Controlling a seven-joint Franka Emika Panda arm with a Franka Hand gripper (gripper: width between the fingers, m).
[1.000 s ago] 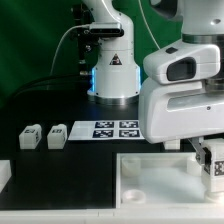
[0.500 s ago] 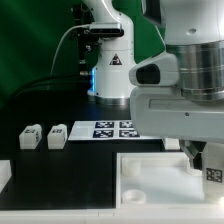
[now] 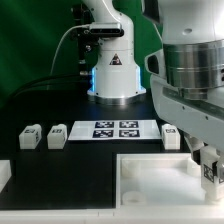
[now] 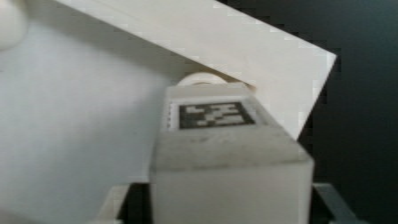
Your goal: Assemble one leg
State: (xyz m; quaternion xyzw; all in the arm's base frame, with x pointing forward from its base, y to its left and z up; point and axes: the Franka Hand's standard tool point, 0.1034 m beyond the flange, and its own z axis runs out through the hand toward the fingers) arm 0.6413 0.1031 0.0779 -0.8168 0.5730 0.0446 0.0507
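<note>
My gripper [image 3: 210,176] is shut on a white leg [image 3: 209,171] with a black-and-white tag and holds it over the right end of the large white panel [image 3: 150,175]. In the wrist view the leg [image 4: 217,150] fills the space between my fingers [image 4: 135,200], tag facing the camera. Its far end is at a round hole [image 4: 210,77] near the panel's corner [image 4: 107,110]. Whether the leg touches the panel is hidden. Two more legs [image 3: 30,136] [image 3: 57,133] lie at the exterior view's left. A third [image 3: 171,137] lies by the arm.
The marker board [image 3: 114,128] lies flat behind the panel, in front of the robot base [image 3: 112,70]. A white piece [image 3: 4,175] shows at the exterior view's left edge. The table is black.
The arm has turned and shifted toward the exterior view's right, uncovering the leg beside the marker board. The gripper with its leg has shifted slightly over the panel.
</note>
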